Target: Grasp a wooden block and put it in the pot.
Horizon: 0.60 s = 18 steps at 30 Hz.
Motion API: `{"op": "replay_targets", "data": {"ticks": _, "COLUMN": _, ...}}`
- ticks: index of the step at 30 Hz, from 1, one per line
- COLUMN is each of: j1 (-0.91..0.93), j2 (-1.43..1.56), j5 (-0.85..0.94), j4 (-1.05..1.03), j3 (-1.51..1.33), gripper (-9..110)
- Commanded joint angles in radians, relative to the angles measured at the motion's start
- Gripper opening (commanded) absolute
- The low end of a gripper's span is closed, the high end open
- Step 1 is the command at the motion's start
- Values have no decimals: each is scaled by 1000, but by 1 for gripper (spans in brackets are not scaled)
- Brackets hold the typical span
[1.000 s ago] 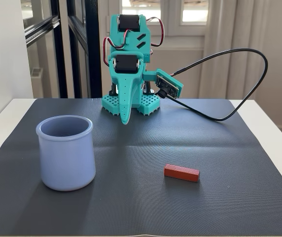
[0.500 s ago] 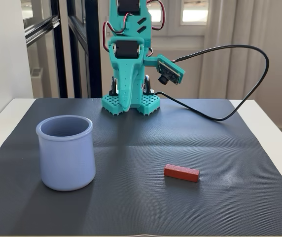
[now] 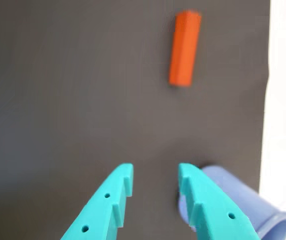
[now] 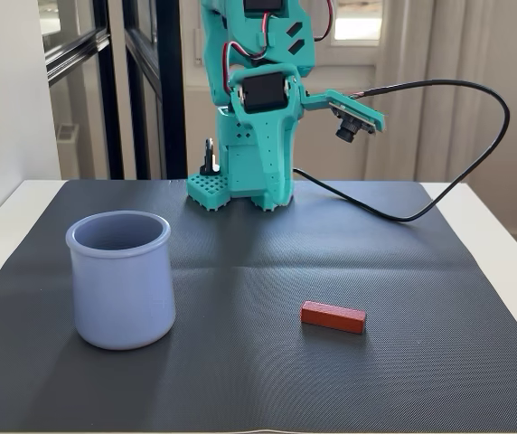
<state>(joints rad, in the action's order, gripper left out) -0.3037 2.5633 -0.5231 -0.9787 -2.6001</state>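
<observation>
The wooden block (image 4: 333,316) is a small red-brown bar lying flat on the dark mat, right of centre in the fixed view. In the wrist view it (image 3: 184,48) looks orange and lies ahead of the fingers, at the upper right. The pot (image 4: 120,278) is a pale lavender-blue cup standing upright on the left in the fixed view. It shows at the lower right of the wrist view (image 3: 248,205), partly behind the right finger. My teal gripper (image 3: 155,170) is open and empty. In the fixed view it (image 4: 239,201) hangs low at the back of the mat, far from both.
The dark ribbed mat (image 4: 258,380) covers a white table (image 4: 498,235), whose bare edge runs down the right of the wrist view (image 3: 285,100). A black camera cable (image 4: 457,181) loops over the mat's back right. Windows and a wall stand behind the arm.
</observation>
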Motion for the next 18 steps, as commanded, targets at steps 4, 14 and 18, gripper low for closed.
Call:
{"op": "replay_targets", "data": {"ticks": 4, "j1": -100, "j2": -100, "j5": -118, "j4": 101, "j3": 74, "gripper": 11}}
{"op": "replay_targets", "data": {"ticks": 14, "j1": -166, "j2": -255, "j5": -414, "j4": 264, "j3": 107, "gripper": 11}}
{"op": "replay_targets", "data": {"ticks": 18, "j1": -164, "j2": -350, "j5": -433, "j4": 325, "j3": 126, "gripper": 11}}
